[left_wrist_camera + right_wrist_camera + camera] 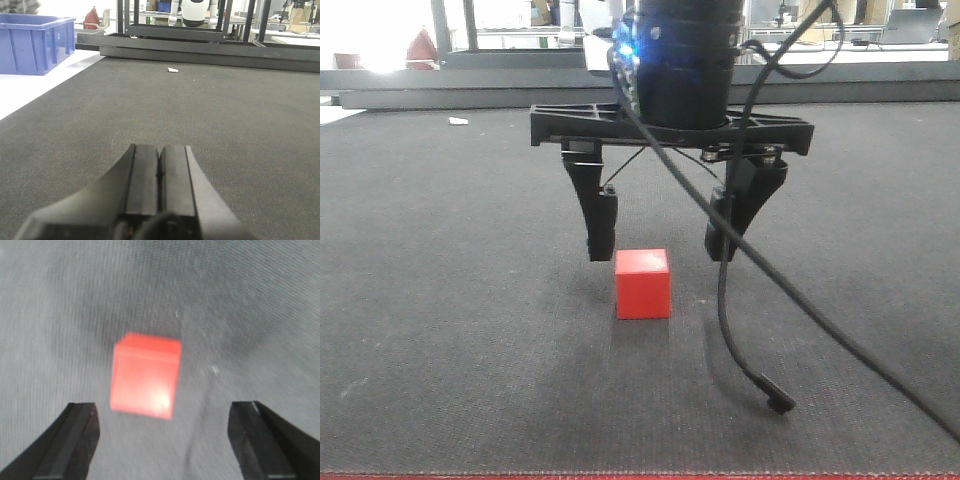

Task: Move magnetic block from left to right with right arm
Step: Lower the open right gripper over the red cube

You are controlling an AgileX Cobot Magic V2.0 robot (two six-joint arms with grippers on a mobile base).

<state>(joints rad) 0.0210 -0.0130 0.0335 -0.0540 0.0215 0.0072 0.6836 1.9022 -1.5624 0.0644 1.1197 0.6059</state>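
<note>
The magnetic block is a small red cube resting on the dark grey mat. My right gripper hangs just above and behind it, open, its two black fingers wider apart than the cube. In the right wrist view the block lies blurred ahead of the open gripper, between the lines of the two fingers and touching neither. My left gripper is shut with nothing in it, held well up over the bare mat.
A loose black cable dangles from the right arm and ends on the mat right of the cube. A blue bin stands on the white surface at far left. A small white scrap lies far back. Black frame rails border the mat's far edge.
</note>
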